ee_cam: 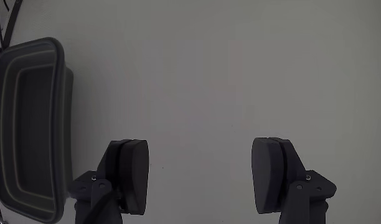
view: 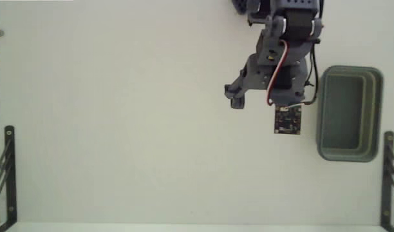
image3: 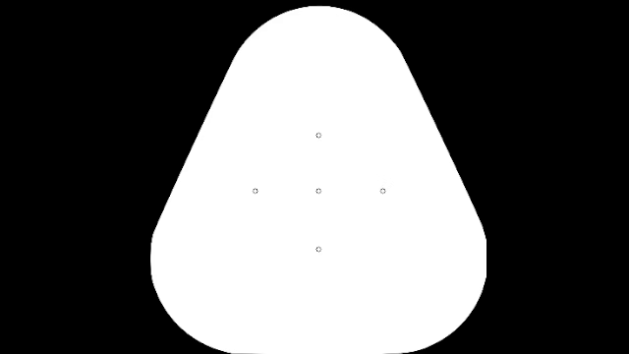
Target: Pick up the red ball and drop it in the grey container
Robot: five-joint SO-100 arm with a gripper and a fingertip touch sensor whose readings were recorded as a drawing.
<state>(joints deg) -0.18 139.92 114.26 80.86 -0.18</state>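
- The gripper (ee_cam: 200, 180) is hanging over bare white table (view: 120, 129) with its two dark fingers (ee_cam: 131, 177) spread wide apart and nothing sitting between them.
- The red ball is not showing in either the fixed view or the wrist view, so where it is lying cannot be told; it could be hiding under the arm (view: 281, 58).
- The grey container (view: 349, 113) is sitting just beside the arm, at the right of the fixed view, and its hollow is looking empty; in the wrist view it is filling the left edge.
- The step in hand appears to be finding the ball, so the fingers should be staying wide while the wrist camera is viewing the table.
- Once the ball is showing, centring it between the fingers before descending would guard against nudging a smooth sphere into rolling.
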